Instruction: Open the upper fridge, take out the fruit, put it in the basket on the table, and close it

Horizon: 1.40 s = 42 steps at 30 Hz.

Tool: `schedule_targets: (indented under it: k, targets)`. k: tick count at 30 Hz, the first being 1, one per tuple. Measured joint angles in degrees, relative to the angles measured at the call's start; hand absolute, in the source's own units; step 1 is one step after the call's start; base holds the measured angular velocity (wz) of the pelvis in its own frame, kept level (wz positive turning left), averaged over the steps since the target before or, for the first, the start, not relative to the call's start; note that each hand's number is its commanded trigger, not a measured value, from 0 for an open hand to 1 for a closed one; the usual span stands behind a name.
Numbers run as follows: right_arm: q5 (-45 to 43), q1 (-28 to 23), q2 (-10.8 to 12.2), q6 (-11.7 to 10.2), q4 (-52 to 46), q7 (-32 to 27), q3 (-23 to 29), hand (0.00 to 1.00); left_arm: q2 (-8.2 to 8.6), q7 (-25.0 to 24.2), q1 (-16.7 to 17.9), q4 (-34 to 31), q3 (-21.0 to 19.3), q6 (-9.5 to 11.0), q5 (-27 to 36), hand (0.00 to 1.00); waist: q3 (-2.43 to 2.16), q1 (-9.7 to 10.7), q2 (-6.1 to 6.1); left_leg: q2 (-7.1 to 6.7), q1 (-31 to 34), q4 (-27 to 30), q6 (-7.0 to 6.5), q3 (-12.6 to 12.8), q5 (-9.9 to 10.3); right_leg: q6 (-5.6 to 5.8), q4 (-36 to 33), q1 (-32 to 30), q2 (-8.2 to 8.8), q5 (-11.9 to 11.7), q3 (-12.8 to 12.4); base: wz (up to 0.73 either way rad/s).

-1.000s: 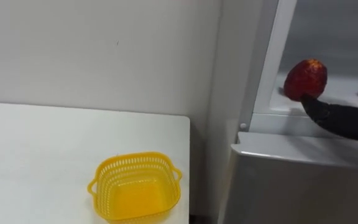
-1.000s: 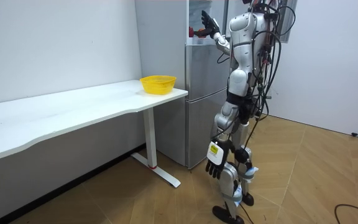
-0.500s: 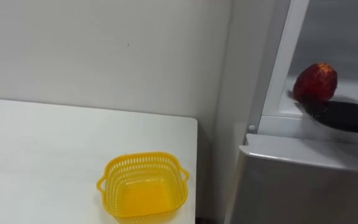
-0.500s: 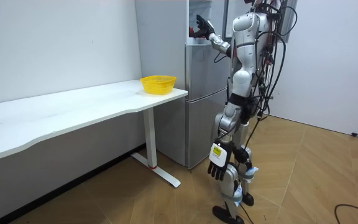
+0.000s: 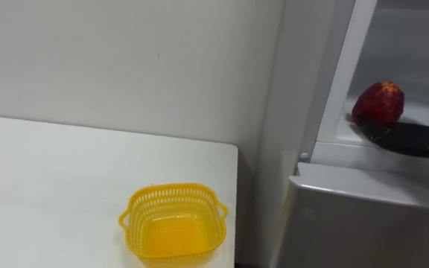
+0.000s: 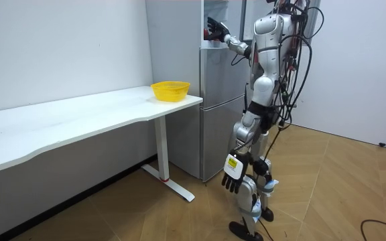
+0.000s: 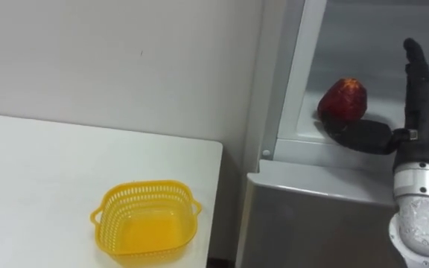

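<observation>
Red fruit (image 7: 342,99), upper right on fridge shelf (image 7: 302,138); right hand (image 7: 421,123) spread open, thumb touching fruit's base, prob. pre-grasp.

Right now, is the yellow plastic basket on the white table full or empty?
Empty: the yellow plastic basket shows only its bare bottom.

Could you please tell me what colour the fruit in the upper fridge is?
Red; the fruit shows best in the right eye view.
</observation>
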<state>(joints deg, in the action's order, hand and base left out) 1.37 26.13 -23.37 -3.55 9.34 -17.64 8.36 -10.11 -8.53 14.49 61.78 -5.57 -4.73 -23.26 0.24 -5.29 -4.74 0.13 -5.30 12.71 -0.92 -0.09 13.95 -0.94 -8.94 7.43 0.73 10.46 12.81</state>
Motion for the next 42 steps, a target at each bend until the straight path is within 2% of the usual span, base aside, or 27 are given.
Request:
schedule_targets:
  k: [5, 7, 8, 12, 16, 18, 19, 21, 22, 30, 37, 42]
  targets:
    - [0.40, 3.18, -0.82, 0.05, 2.89, 1.92, -0.56, 0.00, -0.05, -0.66, 0.01, 0.02, -0.04, -0.13, -0.05, 0.00, 0.25, -0.06, 0.08, 0.01, 0.94, 0.09, 0.01, 0.28, -0.03, 0.02, -0.82, -0.90, -0.05, 0.01, 0.14, 0.00]
    - [0.84, 5.06, -1.21, 1.11, 4.67, 2.69, -0.58, 0.00, -0.05, -0.85, 0.04, -0.22, -0.04, -0.33, -0.14, 0.00, 0.23, -0.07, 0.02, -0.05, 1.27, 0.03, 0.00, 0.27, -0.04, 0.01, -0.81, -1.14, -0.03, 0.01, 0.17, 0.00]
    - [1.07, 5.58, -1.33, 1.13, 5.55, 2.97, -0.64, 0.00, -0.06, -0.89, 0.08, -0.23, -0.03, -0.40, -0.14, 0.00, 0.19, -0.06, -0.06, -0.05, 1.26, 0.03, -0.01, 0.28, -0.05, 0.01, -0.82, -1.14, -0.02, 0.01, 0.18, 0.00]
    - [5.32, 7.69, -4.11, 1.56, 11.05, 4.69, -2.76, 0.00, -0.90, -0.96, 0.06, -0.44, 0.05, -1.56, -0.11, 0.00, -0.27, -0.58, -0.76, 0.00, 1.03, 0.22, 0.01, -0.22, -0.07, 0.01, -0.79, -0.83, -0.07, 0.01, 0.36, 0.01]
    - [5.30, 7.70, -4.63, 2.30, 13.42, 6.17, -2.80, 0.00, -1.73, -0.59, -0.54, -0.44, 0.06, -2.40, -0.11, 0.00, -0.43, -0.97, -1.32, -0.02, 0.52, 0.41, 0.02, -0.39, -0.07, 0.01, -0.75, -0.12, 0.00, 0.01, 0.90, 0.02]
    - [5.30, 7.70, -5.13, 2.71, 13.59, 6.93, -3.06, 0.38, -1.82, -0.53, -0.60, -0.49, 0.07, -2.51, -0.02, 0.00, -0.46, -1.16, -1.45, 0.01, 0.58, 0.53, 0.01, -0.23, -0.08, 0.01, -0.79, -0.16, 0.09, 0.01, 0.80, 0.00]
    - [5.30, 7.70, -5.61, 3.17, 13.63, 7.42, -3.63, 0.61, -1.90, -0.52, -0.55, -0.48, 0.07, -2.80, -0.02, 0.00, -0.44, -1.22, -1.44, 0.00, 0.55, 0.60, 0.00, -0.30, -0.08, 0.01, -0.79, -0.09, 0.12, 0.01, 0.79, 0.00]
    - [5.31, 7.70, -6.27, 3.92, 13.73, 8.07, -4.54, 0.82, -2.06, -0.40, -0.54, -0.48, 0.08, -3.38, -0.01, 0.00, -0.38, -1.23, -1.47, 0.00, 0.55, 0.80, 0.00, -0.25, -0.08, 0.01, -0.88, 0.00, 0.13, 0.01, 0.79, 0.00]
    - [5.27, 7.70, -6.74, 4.35, 13.76, 8.57, -4.91, 1.00, -2.13, -0.38, -0.55, -0.45, 0.08, -3.70, -0.02, 0.00, -0.30, -1.23, -1.42, 0.02, 0.56, 0.83, 0.00, -0.19, -0.08, 0.01, -0.88, 0.00, 0.11, 0.01, 0.75, 0.00]
    - [4.71, 8.36, -7.49, 5.94, 14.60, 11.07, -4.99, 1.00, -2.14, -0.68, -0.33, -1.13, 0.19, -5.31, -0.01, 0.00, -0.29, -1.22, -1.47, -0.07, 0.88, 0.81, 0.01, -0.18, -0.03, 0.01, -0.89, 0.03, 0.07, 0.01, 0.93, 0.00]
    - [2.79, 8.39, -7.54, 6.10, 14.62, 12.81, -5.04, 1.00, -2.18, -0.78, -0.97, -1.19, 0.25, -5.31, 0.00, 0.00, -0.17, -0.96, -1.40, 0.03, 0.70, 0.93, 0.01, -0.21, -0.03, 0.01, -0.84, 0.35, 0.06, 0.01, 1.33, 0.01]
    - [2.80, 8.79, -7.55, 6.08, 14.32, 12.83, -4.90, 1.00, -2.18, -0.98, -1.48, -1.51, 0.15, -5.12, -0.02, 0.00, -0.31, -1.41, -1.37, 0.02, 0.56, 0.94, 0.02, -0.20, -0.04, 0.00, -0.89, 0.27, 0.05, 0.01, 1.29, 0.00]
